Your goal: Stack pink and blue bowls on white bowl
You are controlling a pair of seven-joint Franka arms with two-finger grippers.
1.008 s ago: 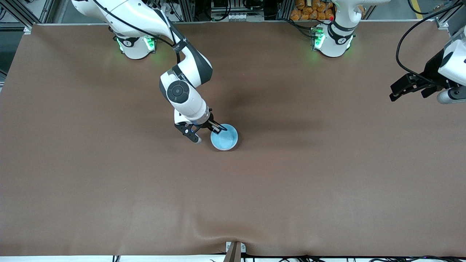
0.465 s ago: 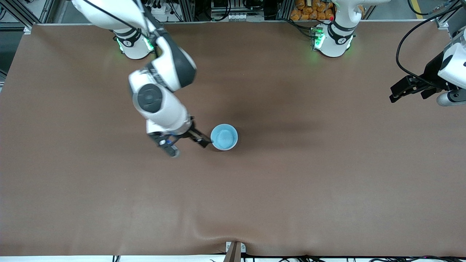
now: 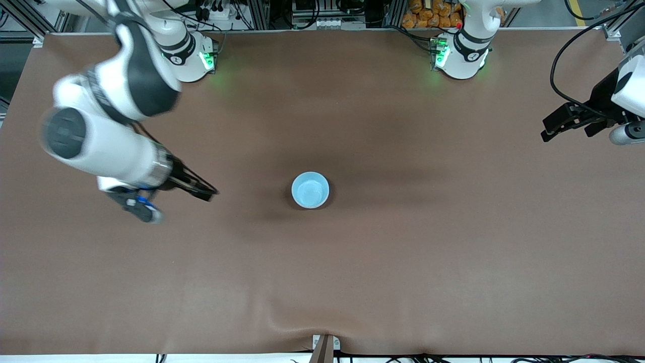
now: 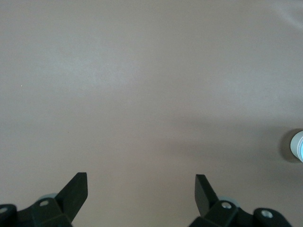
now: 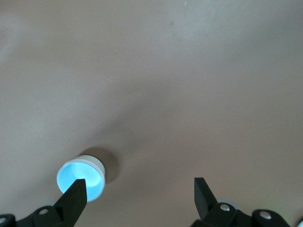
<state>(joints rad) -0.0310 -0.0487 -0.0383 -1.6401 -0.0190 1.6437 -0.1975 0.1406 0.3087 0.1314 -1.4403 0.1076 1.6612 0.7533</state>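
Note:
The light blue bowl (image 3: 310, 190) sits upright at the middle of the table. In the right wrist view the blue bowl (image 5: 79, 179) has a whitish wall (image 5: 98, 164) round it, which seems to be the white bowl it is nested in. The pink bowl is not visible in any view. My right gripper (image 3: 206, 193) is open and empty, in the air well away from the bowl toward the right arm's end; in its wrist view the gripper (image 5: 138, 182) holds nothing. My left gripper (image 3: 550, 127) waits open over the left arm's end and is empty in its own view (image 4: 141, 176).
The brown table mat (image 3: 403, 262) carries nothing else. A small wrinkle in the mat (image 3: 282, 322) lies by the edge nearest the front camera. The bowl stack shows at the edge of the left wrist view (image 4: 298, 145).
My right gripper has let go of the blue bowl's rim and swung away toward the right arm's end of the table. The bowl stays in place. The left arm has barely moved.

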